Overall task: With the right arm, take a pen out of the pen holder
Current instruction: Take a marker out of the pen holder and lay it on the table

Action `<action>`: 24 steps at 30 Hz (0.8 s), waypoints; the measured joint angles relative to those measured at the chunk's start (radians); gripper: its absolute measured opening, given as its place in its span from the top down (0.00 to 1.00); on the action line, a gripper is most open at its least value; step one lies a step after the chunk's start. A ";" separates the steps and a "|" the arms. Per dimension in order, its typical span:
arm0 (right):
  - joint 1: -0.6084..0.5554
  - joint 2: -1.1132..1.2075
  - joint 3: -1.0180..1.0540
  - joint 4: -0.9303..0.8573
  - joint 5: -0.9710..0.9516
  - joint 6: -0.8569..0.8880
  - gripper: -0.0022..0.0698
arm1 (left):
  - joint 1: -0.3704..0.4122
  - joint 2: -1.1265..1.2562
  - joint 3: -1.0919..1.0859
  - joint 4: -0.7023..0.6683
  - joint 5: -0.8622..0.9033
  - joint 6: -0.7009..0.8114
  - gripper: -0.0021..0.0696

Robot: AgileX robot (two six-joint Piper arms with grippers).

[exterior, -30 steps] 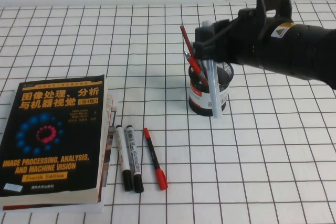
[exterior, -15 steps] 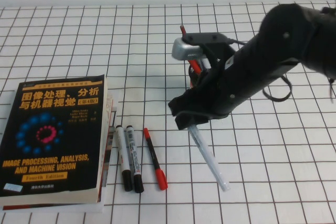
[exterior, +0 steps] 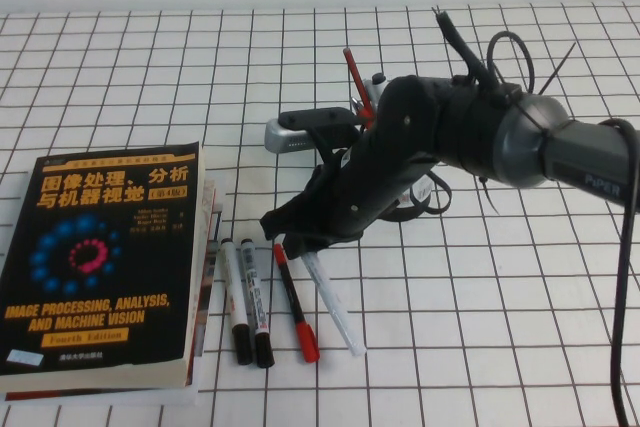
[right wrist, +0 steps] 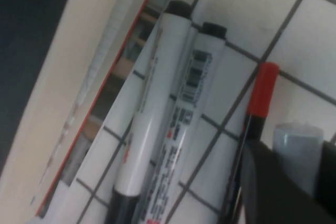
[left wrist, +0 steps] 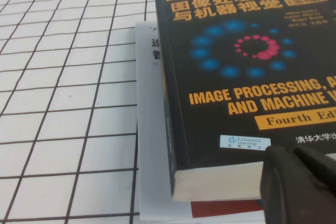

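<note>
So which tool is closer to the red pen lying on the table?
Right. The right tool, gripping a white pen, hangs at the far end of the red pen; the left tool is off by the near edge of the book.

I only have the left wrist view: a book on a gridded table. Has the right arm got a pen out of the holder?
Observer: Yes. In the high view the right gripper is shut on a clear pen that slants down toward the table.
Operator: My left gripper hangs by the near edge of the book. Where is the pen holder?
Observer: Hidden behind the right arm; a red pen and the white top of another rise above the arm there.
</note>
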 joint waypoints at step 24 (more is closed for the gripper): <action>0.000 0.054 -0.005 0.006 -0.136 -0.005 0.66 | 0.000 0.000 0.000 0.000 0.000 0.000 0.98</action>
